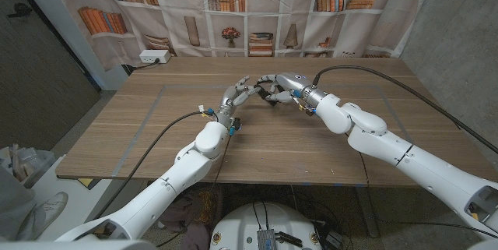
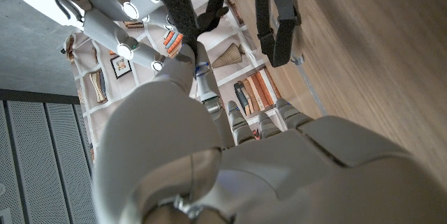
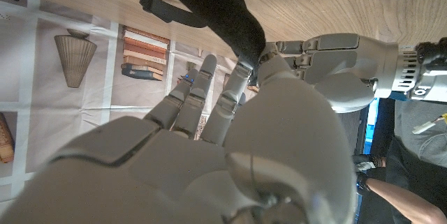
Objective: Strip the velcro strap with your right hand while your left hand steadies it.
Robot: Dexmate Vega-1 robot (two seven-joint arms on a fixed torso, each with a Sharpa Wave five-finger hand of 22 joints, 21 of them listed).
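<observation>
Hanging between robot hands — velcro strap (image 1: 268, 93) | grip seemingly shared

The wooden surface (image 1: 156, 137) stands before a backdrop (image 1: 257, 8) printed with bookshelves. A white power strip (image 1: 155, 58) lies at the far left corner of the surface. A person's arm (image 3: 401, 192) appears at the edge of the right wrist view.

My head camera looks down from above at the wooden table (image 1: 156, 137), toward twelve o'clock. Each wrist camera sits close behind its own hand, turned over. All three share the black velcro strap (image 2: 183, 8) at centre.
</observation>
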